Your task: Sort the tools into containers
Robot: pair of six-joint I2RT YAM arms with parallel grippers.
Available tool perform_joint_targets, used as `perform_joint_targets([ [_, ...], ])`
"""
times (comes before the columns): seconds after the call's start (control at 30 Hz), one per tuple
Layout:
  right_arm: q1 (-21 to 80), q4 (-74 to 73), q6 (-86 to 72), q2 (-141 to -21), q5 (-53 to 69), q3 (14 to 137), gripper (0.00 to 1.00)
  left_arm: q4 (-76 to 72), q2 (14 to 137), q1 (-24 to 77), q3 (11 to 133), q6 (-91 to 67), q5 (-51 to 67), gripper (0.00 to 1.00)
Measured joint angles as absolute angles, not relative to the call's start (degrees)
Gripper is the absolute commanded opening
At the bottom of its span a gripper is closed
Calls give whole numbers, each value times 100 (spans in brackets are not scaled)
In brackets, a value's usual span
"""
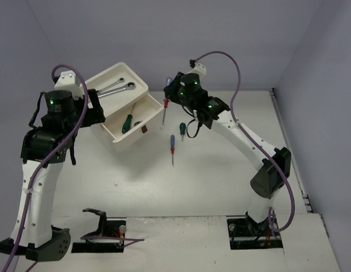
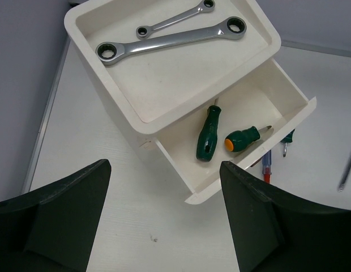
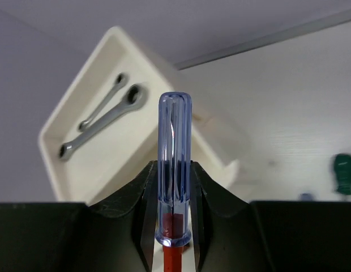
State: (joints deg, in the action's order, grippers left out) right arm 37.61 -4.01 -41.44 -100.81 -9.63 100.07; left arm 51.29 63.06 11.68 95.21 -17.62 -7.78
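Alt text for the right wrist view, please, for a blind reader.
The right gripper is shut on a clear blue-handled screwdriver, its handle rising at the view's centre. Behind, out of focus, two silver ratchet wrenches lie in the top tray of the white box; a blurred green handle lies on the table at right.

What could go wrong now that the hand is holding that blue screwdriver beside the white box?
1. The right hand pinches the screwdriver only at the shaft end of its handle, so it might swivel or slip out.
2. Its long shaft hangs close to the corner of the open drawer and could knock the wall on the way in.
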Motion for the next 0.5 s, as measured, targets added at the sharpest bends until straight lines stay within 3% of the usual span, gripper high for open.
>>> perform_joint_targets([
  [0.23, 4860, -304, -5551, -11154, -1581, 10861, 0, 5127, 6268, 1168, 9557, -1765, -770, 75],
  [0.5, 5372, -280, -6578, -11849, -2427, 11166, 29, 5126, 6113, 1168, 9557, -1765, -745, 75],
])
